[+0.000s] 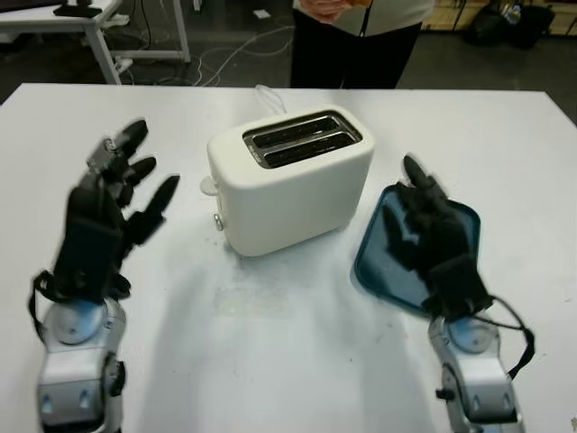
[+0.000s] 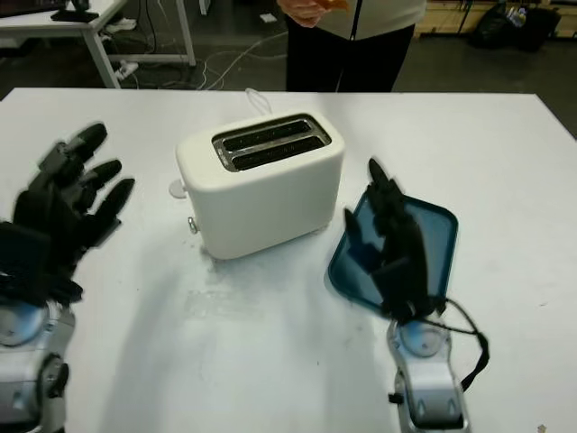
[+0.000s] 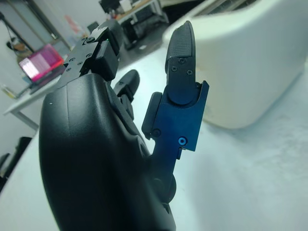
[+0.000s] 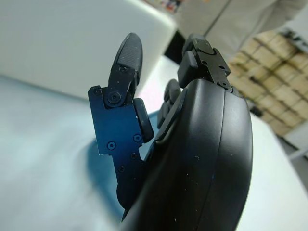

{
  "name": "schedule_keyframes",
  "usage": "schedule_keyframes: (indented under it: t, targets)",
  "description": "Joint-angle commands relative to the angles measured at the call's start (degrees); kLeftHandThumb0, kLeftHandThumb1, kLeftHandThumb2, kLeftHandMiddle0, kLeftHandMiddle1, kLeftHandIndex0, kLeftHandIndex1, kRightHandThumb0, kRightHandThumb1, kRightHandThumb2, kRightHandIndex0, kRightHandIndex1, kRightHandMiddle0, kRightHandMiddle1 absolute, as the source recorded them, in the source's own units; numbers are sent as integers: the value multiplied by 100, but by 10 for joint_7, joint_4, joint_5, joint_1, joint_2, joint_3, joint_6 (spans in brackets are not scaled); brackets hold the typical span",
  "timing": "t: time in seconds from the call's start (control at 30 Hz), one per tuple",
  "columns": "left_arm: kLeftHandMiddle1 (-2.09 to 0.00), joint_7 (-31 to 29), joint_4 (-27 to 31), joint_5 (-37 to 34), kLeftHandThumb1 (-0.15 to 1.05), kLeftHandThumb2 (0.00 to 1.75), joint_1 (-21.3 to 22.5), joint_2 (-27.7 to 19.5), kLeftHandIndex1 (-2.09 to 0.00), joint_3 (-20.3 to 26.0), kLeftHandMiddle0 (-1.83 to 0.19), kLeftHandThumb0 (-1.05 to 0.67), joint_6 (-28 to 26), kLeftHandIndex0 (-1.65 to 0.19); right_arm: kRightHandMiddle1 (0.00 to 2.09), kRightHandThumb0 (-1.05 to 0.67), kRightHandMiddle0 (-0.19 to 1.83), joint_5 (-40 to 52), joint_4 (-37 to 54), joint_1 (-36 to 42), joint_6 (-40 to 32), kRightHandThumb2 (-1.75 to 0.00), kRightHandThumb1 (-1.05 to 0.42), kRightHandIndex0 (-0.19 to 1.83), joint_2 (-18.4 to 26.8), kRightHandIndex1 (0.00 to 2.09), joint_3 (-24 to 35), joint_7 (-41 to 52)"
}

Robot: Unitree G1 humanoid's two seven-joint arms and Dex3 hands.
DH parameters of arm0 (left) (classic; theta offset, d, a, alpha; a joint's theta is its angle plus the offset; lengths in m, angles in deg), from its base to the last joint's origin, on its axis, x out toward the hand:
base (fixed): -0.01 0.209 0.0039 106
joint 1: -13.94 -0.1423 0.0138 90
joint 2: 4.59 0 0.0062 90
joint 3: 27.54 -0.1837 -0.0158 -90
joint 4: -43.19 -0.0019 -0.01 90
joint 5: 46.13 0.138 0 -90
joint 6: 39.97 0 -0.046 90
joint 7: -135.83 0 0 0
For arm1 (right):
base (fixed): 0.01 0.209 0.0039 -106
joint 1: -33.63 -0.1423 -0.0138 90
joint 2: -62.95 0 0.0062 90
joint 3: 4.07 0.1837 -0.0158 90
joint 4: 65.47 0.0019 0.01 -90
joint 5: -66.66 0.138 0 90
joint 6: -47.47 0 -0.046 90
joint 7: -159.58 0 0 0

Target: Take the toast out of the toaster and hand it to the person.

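Left eye view puts the toaster in the middle of the white table, so I place everything from it. Nearest to the robot, on each side of the toaster, are the two hands. The left hand is raised above the table to the left of the toaster, released and holding nothing. The right hand is to the right of the toaster, over a blue tray, also released and empty. I judge the hands are kept apart like this to leave the toaster free between them.

The toaster stands with its two slots turned up, which is needed for lifting a slice out from above. Both slots look dark, and I cannot tell if any toast is inside. A white cord leaves it on the far side.

Beyond the toaster, at the far edge of the table, a person stands with hands together and seems to hold something orange. It may be the toast, but too little of it shows to be sure. If it is, the handover is probably done.
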Motion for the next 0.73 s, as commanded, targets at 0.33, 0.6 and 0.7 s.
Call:
schedule_keyframes:
  t: [0.33,0.6,0.7]
  targets:
    - [-66,3,-91,-17,92,44,-60,56,-15,-43,-1,-62,141,-22,0,-49,12,-7,-34,7,10,-68,-92,13,-23,1,-11,-5]
    - [-61,1,-93,-15,92,50,-64,52,-12,-59,0,-62,143,-21,1,-48,12,2,-39,11,24,-68,-92,14,-41,1,-9,-6]
    - [-58,3,-90,-25,92,51,-65,59,-11,-59,0,-60,145,-20,2,-45,15,5,-56,11,51,-67,-92,16,-53,2,-6,-13]
